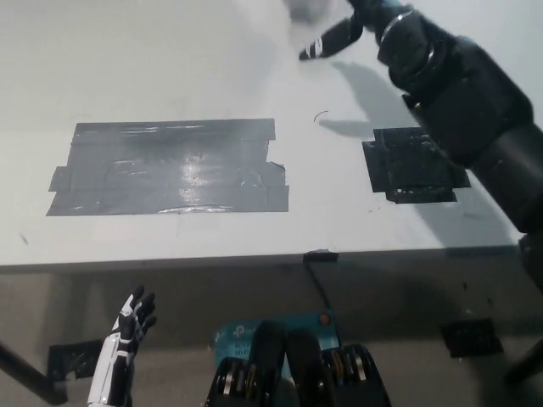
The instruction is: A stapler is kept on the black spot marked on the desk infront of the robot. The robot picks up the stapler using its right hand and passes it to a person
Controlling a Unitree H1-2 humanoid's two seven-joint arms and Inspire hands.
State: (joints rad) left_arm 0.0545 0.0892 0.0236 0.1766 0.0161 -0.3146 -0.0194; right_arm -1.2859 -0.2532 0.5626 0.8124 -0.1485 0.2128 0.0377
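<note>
stapler is not to be seen anywhere in the head view: it is not on the bench (pixel 254 51), not on either patch of tape, and not visibly in the right hand (pixel 339 36). judging from the task, it has most likely gone to the person, though no person shows in the picture, and a pale blur at 12 o'clock by the top edge is too smeared to name.

the small black tape patch (pixel 413 165) at about 3 o'clock of the picture, which i take to be the marked spot, lies bare. a thin curved mark (pixel 321 116) sits on the bench just at its 10 o'clock side.

the right hand reaches out toward 1 o'clock, high over the far part of the bench, with the black right arm (pixel 475 110) running back down to 4 o'clock. only a few dark fingers poking toward 9 o'clock show, partly cut by the frame and blurred, so i cannot tell whether it is spread or pressed together. that far, raised reach fits a hand-over across the bench.

the large grey tape patch (pixel 170 165) lies flat at 9 to 10 o'clock of centre, with nothing on it.

the white left hand (pixel 127 339) hangs at 7 o'clock below the bench edge, fingers spread and holding nothing, well apart from the work, plainly kept out of the way.
</note>
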